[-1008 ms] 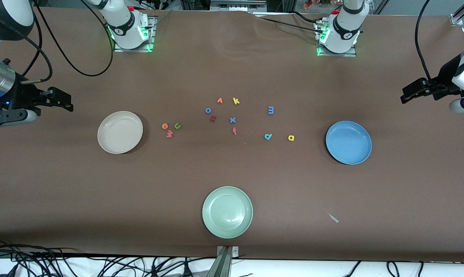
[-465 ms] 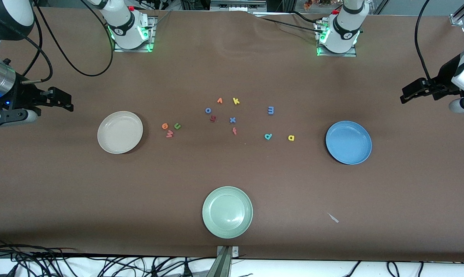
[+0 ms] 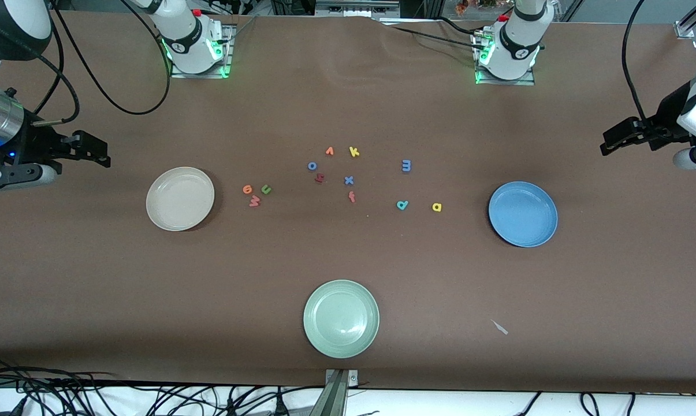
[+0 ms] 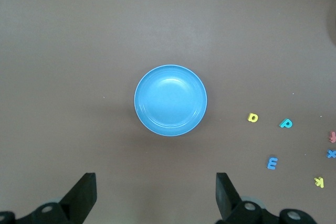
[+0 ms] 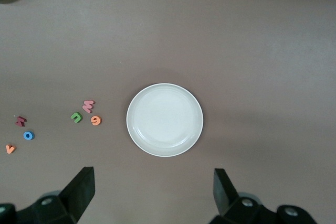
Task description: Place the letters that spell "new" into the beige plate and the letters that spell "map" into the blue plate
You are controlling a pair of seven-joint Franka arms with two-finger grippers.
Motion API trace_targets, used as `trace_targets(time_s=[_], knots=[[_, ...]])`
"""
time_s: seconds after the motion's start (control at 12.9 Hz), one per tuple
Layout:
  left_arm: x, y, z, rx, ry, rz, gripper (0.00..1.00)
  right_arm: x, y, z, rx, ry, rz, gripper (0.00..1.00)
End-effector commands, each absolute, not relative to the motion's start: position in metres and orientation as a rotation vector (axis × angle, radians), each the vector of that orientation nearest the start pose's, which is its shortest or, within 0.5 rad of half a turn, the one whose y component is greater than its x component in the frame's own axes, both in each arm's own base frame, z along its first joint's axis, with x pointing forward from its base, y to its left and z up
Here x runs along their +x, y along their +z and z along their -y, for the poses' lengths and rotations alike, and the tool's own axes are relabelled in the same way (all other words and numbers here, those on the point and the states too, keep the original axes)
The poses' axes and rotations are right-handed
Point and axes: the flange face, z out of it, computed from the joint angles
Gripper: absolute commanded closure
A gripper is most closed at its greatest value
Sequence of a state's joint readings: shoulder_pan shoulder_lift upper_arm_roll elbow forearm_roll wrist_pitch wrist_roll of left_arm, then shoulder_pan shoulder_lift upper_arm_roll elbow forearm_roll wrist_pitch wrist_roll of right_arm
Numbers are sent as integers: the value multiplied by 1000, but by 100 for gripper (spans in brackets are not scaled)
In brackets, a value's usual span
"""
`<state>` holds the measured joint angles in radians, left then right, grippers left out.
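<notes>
Right claw (image 3: 96, 155): up in the air at the right arm's end of the counter (image 3: 348, 277), jaws spread wide, nothing in them; its fingers (image 5: 79, 187) frame the beige plate below.
Beige plate (image 3: 180, 198): flat on the counter, bare inside, toward the right arm's end.
Orange e (image 3: 247, 189), green n (image 3: 265, 189), salmon-red w (image 3: 254, 200): a tight little cluster on the counter just beside the beige plate, none of them in it.
Middle scatter: blue o (image 3: 312, 166), orange v (image 3: 329, 151), yellow k (image 3: 354, 152), blue x (image 3: 349, 180), red f (image 3: 352, 197).
Pale green plate (image 3: 341, 318): nearest the front camera, bare.
Blue m (image 3: 406, 166), teal p (image 3: 402, 204), yellow a (image 3: 436, 207): loose on the counter, the a closest to the blue plate.
Blue plate (image 3: 523, 214): toward the left arm's end, bare inside.
Left claw (image 3: 613, 141): waits aloft at that end, jaws wide apart, holding nothing; its fingers (image 4: 224, 192) straddle the blue plate below.
</notes>
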<state>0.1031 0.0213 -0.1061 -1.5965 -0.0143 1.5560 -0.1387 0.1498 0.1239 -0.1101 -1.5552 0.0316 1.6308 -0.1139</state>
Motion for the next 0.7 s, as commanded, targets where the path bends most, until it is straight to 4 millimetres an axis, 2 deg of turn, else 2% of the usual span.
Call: trace_targets(time_s=[0.0, 0.62], knots=[[555, 601, 4, -3169, 103, 188, 0, 593, 573, -33, -3099, 69, 227, 0], [555, 600, 5, -3169, 106, 186, 0, 597, 569, -37, -3089, 58, 253, 0]])
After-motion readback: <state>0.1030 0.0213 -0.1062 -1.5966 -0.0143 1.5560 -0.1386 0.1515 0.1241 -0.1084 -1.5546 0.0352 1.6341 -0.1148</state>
